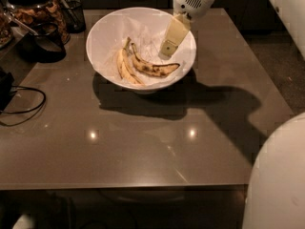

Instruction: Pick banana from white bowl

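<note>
- Cream-coloured robot hand (167, 48), hanging from a white wrist at the top of the view, reaches down over the far right side of the wide, round white bowl (102, 37). Its tip is still well above the crumpled white paper lining (145, 30). Whether the hand is spread wide or drawn narrow I cannot tell; it holds nothing that shows.
- The long, curved, overripe banana (155, 69), yellow with heavy brown spots, lies on the lining in the bowl's near half. Its stem points to the far left and its dark end to the right, well below the hand's tip.
- A paler, cleaner yellow banana (124, 67) lies just beside it on the left, the two stems close together and perhaps touching.
- Wrong fruit: the pair crowd each other at the stem end, so a grasp placed too far left could catch the pale one, or both.
- Crushing or slipping: overripe flesh is likely soft. A hard squeeze may split it, while a light one on the tapered end may let it slide out.
- Snagged paper: the loose lining could be pinched along with the fruit and dragged up.
- Shifted bowl: it stands free on the glossy brown counter (143, 147), so a push against its wall could slide or tip it.
</note>
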Robot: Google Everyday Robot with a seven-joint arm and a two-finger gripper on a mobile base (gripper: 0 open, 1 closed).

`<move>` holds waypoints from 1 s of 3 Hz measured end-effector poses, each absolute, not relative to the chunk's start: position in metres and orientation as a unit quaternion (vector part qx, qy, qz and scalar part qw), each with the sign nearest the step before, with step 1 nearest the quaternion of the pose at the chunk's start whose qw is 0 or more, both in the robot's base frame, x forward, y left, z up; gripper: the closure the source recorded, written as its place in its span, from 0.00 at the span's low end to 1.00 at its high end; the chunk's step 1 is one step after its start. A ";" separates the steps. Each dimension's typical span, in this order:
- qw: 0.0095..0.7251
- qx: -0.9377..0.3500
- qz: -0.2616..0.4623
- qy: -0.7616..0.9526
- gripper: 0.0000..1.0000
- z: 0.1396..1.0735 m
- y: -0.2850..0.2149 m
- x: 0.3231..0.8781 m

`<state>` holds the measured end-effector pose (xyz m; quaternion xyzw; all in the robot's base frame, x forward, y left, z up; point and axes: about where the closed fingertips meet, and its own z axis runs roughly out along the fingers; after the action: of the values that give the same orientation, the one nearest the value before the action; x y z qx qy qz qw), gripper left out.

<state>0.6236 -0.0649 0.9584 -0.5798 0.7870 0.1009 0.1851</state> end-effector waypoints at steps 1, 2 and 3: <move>0.170 -0.574 0.096 0.795 0.19 0.944 -0.065 0.631; 0.150 -0.567 0.073 0.806 0.20 0.935 -0.065 0.636; 0.136 -0.565 0.053 0.812 0.21 0.929 -0.062 0.640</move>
<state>0.6399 -0.0624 0.9294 -0.5650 0.8121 0.0528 0.1361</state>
